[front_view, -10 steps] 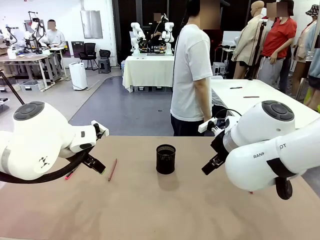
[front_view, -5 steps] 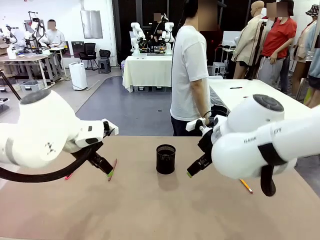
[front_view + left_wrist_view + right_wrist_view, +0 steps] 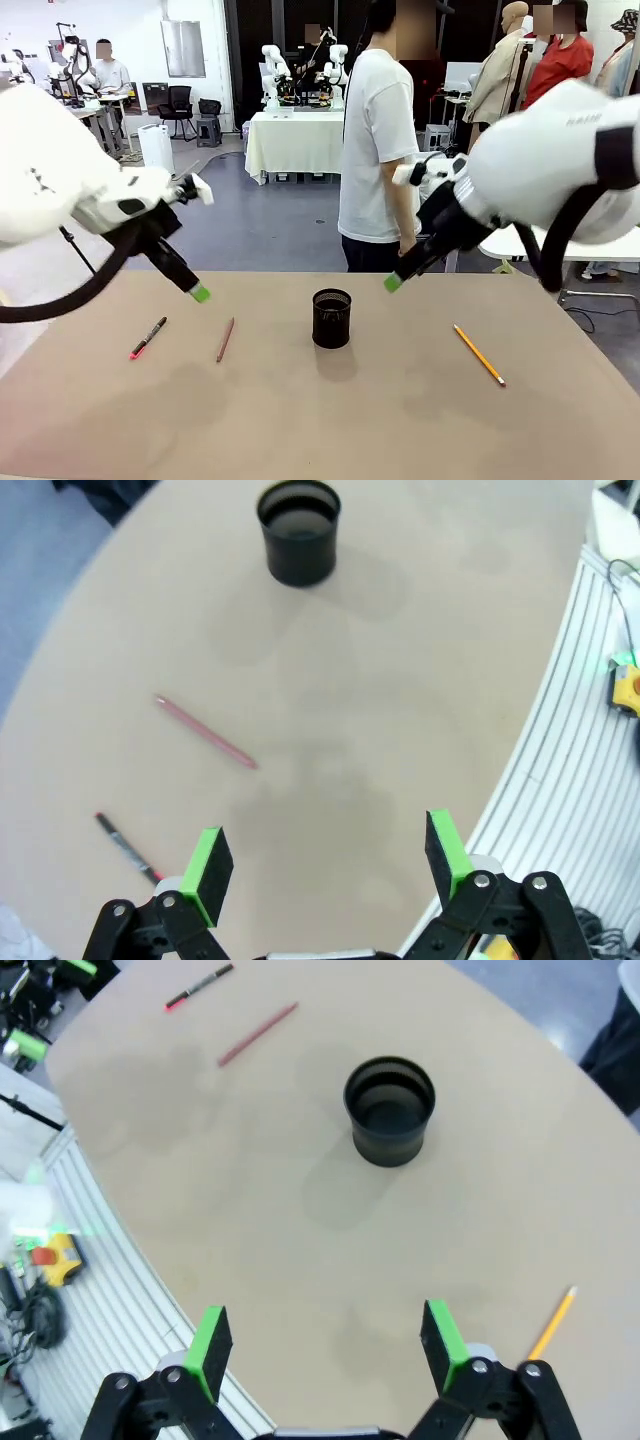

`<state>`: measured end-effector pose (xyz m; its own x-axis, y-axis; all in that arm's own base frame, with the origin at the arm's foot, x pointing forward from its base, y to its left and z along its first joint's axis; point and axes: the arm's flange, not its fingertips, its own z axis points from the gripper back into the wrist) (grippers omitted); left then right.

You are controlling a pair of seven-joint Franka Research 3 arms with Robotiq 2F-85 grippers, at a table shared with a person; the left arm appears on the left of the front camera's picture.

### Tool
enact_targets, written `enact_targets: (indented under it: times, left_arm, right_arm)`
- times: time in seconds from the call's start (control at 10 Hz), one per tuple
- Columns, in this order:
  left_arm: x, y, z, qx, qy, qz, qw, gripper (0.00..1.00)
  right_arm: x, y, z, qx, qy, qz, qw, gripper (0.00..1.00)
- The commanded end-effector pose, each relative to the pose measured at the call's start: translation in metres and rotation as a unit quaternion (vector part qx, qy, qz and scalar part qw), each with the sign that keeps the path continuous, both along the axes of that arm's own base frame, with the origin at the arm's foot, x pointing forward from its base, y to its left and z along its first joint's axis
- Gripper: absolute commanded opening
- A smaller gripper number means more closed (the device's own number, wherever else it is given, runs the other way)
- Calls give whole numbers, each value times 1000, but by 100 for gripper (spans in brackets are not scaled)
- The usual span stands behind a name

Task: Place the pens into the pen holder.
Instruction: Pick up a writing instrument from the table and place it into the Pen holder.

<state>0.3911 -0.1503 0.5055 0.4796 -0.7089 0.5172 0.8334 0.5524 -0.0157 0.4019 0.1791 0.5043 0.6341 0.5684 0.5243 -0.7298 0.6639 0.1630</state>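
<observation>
While the red-brown pen (image 3: 225,340), black marker (image 3: 148,338) and yellow pencil (image 3: 479,355) lie flat on the surface (image 3: 330,425) either side of the pen holder (image 3: 331,318), which seems empty, you're before the first pick. Your left gripper (image 3: 327,855) and right gripper (image 3: 327,1345) hover, fingers apart; next, descend squarely over one pen.

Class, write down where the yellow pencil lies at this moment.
In the front view, the yellow pencil lies flat on the right side of the table, to the right of the pen holder and apart from it.
</observation>
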Motion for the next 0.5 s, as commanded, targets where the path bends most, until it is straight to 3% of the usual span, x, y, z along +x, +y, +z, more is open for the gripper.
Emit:
enact_targets:
  times: [0.0, 0.2, 0.4]
  left_arm:
    - [10, 22, 8, -20, -39, -10, 999, 100]
    - [14, 37, 23, -26, -83, 11, 996, 100]
    - [17, 44, 28, -36, -93, 20, 995, 100]
  right_arm:
    - [19, -19, 19, 18, -5, 35, 999, 100]
    - [32, -45, 46, 37, -33, 40, 998, 100]
    - [40, -65, 58, 45, -59, 43, 996, 100]
